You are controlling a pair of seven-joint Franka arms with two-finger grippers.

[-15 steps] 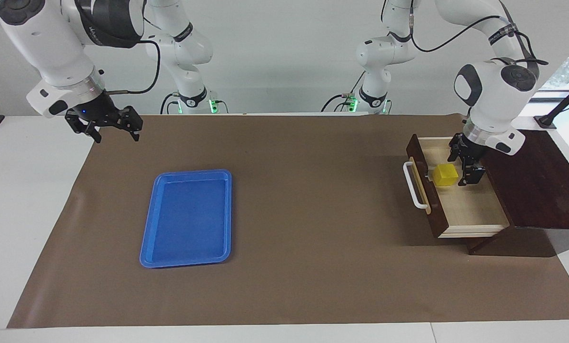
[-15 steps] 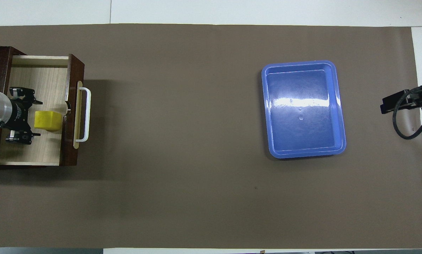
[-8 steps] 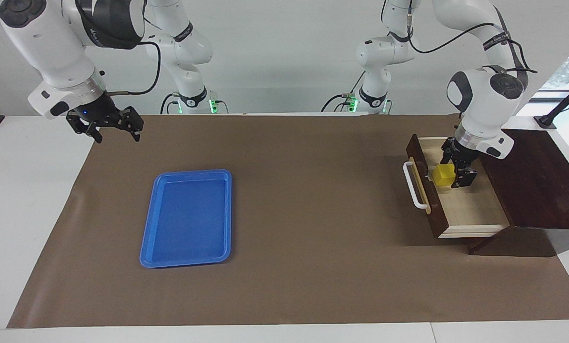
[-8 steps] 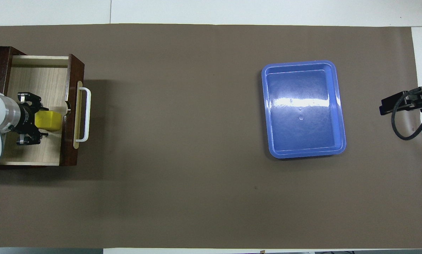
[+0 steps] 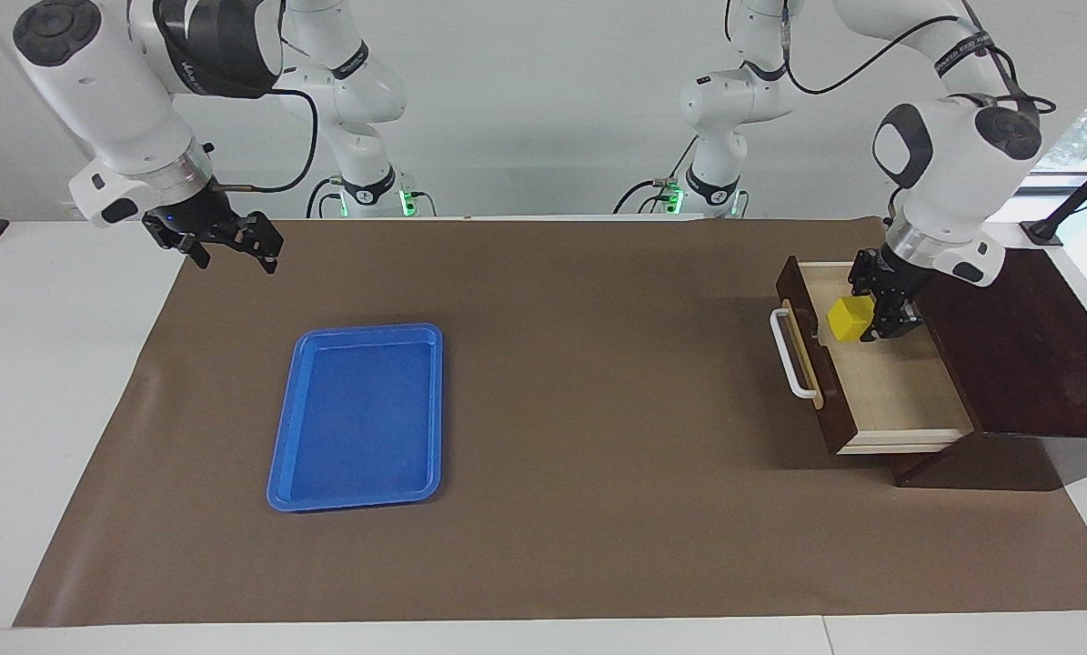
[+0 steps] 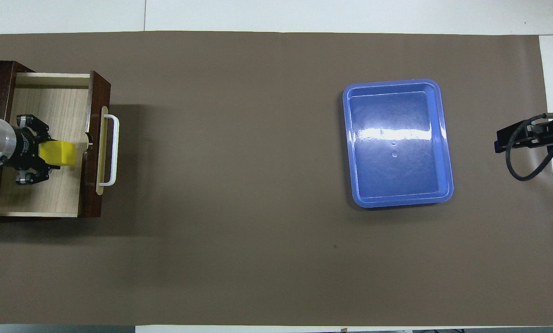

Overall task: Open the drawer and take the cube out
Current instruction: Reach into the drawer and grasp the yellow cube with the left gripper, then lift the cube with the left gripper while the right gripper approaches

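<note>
The drawer (image 5: 898,391) stands pulled out of the dark brown box (image 5: 1025,346) at the left arm's end of the table, with its white handle (image 5: 787,355) toward the table's middle. My left gripper (image 5: 866,318) is inside the drawer, shut on the yellow cube (image 5: 849,317), and holds it slightly tilted just above the pale floor. In the overhead view the cube (image 6: 61,153) sits between the left gripper's fingers (image 6: 32,175) over the drawer (image 6: 49,199). My right gripper (image 5: 238,262) is open and empty, waiting in the air over the middle of the mat's edge at the right arm's end.
A blue tray (image 5: 357,329) lies on the brown mat toward the right arm's end; it also shows in the overhead view (image 6: 392,82). The box top rises above the mat beside the drawer. Part of the right gripper (image 6: 517,138) and its cable show in the overhead view.
My left gripper moved onto the cube, shut on it and raised it a little off the drawer floor. The right gripper shifted slightly.
</note>
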